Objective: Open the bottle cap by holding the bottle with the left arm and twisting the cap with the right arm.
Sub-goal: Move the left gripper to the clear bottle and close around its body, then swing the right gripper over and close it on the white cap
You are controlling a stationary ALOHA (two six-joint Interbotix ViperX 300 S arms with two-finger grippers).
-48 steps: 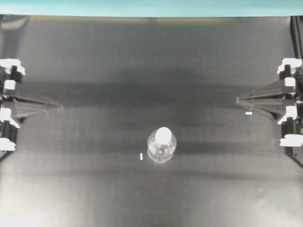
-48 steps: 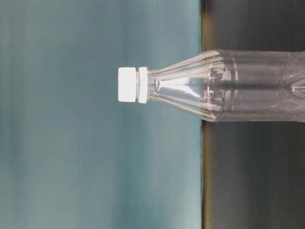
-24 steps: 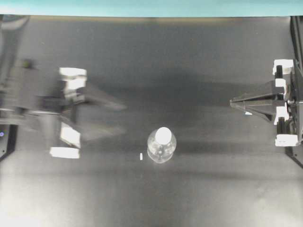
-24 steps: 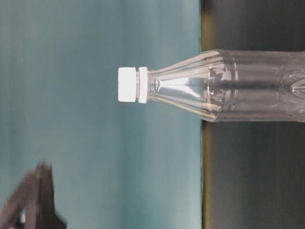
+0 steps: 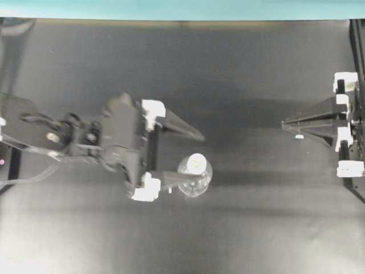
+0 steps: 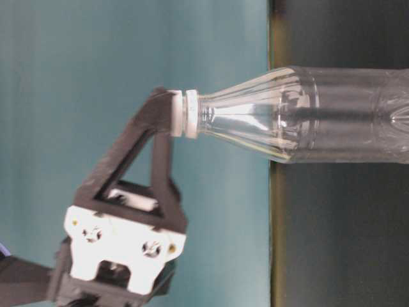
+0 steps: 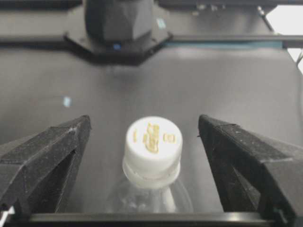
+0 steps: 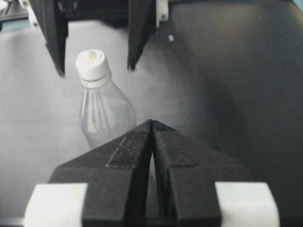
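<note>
The left arm's jaws (image 7: 151,156) gape wide on either side of the bottle cap (image 7: 153,140), touching nothing. The bottle (image 5: 195,177) stands upright at bench centre. Approach step; next, lower and clamp the body. The right arm's jaws (image 5: 285,122), pressed together, wait at right edge.

place: robot lab | evidence: black tabletop (image 5: 256,68), teal backdrop (image 6: 128,51)

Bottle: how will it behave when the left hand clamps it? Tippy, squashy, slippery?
The bottle looks empty and clear, so probably light and easily nudged. It stands upright, tall, narrowing to the bottle cap, so a push near the top could tip it. The thin ribbed walls likely flex under a squeeze; smooth plastic may slip. The left hand is open around it.
</note>
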